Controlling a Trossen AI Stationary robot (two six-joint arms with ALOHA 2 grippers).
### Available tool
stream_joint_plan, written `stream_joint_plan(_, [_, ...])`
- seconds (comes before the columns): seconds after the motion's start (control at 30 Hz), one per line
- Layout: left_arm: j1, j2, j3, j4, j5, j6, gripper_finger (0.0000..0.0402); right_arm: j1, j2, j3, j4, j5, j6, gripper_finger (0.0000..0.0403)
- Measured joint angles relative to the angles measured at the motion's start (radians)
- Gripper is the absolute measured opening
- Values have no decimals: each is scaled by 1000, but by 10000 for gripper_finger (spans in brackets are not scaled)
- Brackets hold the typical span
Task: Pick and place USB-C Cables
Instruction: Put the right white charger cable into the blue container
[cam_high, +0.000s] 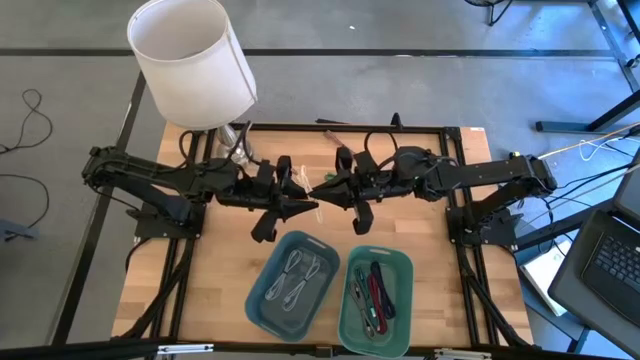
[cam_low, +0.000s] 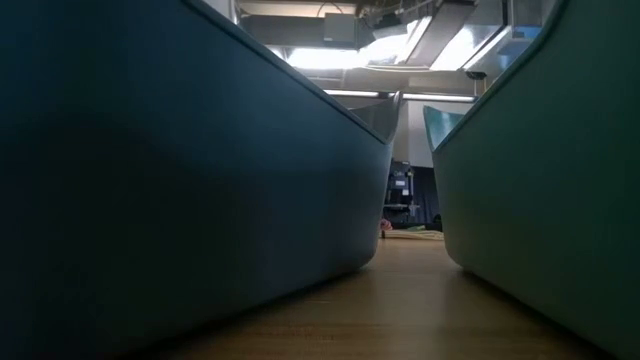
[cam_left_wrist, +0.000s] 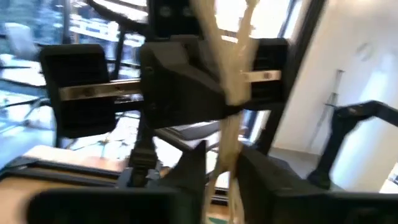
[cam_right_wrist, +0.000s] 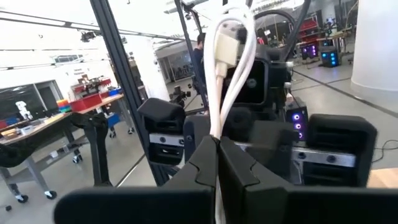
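Above the table's middle, the right gripper (cam_right_wrist: 217, 155) is clamped on a white USB-C cable (cam_right_wrist: 227, 56) while the left gripper (cam_left_wrist: 221, 168) meets it, fingers drawn in around the same pale cord, though whether they grip it cannot be told. Pale cables already lie in the blue tray (cam_high: 262, 285) at near centre and coloured ones in the green tray (cam_high: 400, 268) to its right, so sorting looks well along, with this cable yet to be placed.
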Motion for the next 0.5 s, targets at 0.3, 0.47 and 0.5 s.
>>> stream_joint_plan(0.3, [13, 0, 0, 1, 54, 15, 12, 0, 0, 0, 1, -15, -81, 21])
stream_joint_plan(0.47, [12, 0, 0, -1, 66, 10, 12, 0, -26, 13, -73, -16, -144, 124])
stream_joint_plan(0.5, [12, 0, 0, -1, 69, 9, 12, 0, -31, 29, -118, -16, -158, 149])
